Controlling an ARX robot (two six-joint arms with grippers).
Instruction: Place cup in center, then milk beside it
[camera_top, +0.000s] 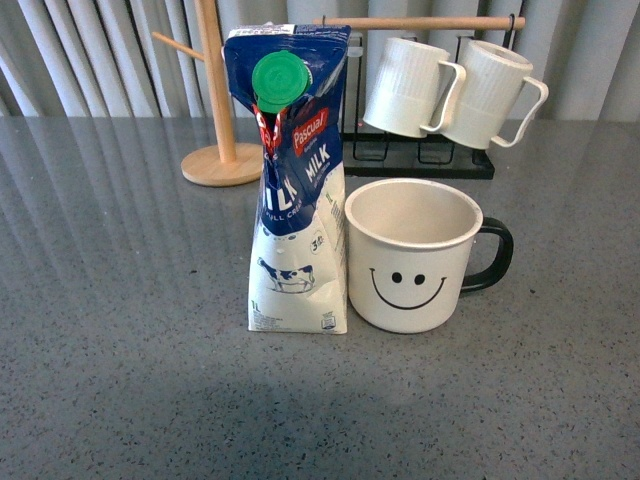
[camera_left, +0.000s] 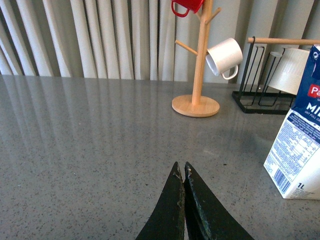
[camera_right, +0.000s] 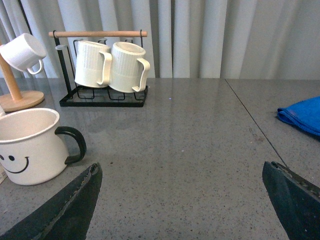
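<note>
- Your cup (camera_top: 412, 256) sits upright around the middle of the grey table (camera_top: 120, 300), smiley face toward the front camera and black handle pointing to the right edge.
- The milk (camera_top: 295, 180) stands upright right next to it on the left-edge side, green cap (camera_top: 280, 82) up top, cow picture down low. The carton looks like it's touching the mug's rim, or so close you can't see a gap.
- Neither arm shows up in the front view, so you only get the grippers from the wrist cams.
- Left gripper (camera_left: 180, 172): both dark fingers are pressed together tip to tip, nothing between them. It hovers over bare table, and the milk is off to one side of that view, well apart from the fingertips.
- Right gripper (camera_right: 182, 172): fingers are spread wide, one at each lower corner of its view, with nothing held. The cup sits just beyond one finger (camera_right: 75, 200), not touching.
- Toward the far edge you've got a wooden mug tree (camera_top: 215, 110) and a black rack (camera_top: 420, 155) with two ribbed white mugs (camera_top: 450, 90) resting tilted below its wooden bar.
- The left wrist view also catches a small white cup (camera_left: 224, 57) and a red one (camera_left: 186, 6) on the tree.
- A blue cloth (camera_right: 302, 116) lies out toward the right edge of the table.
</note>
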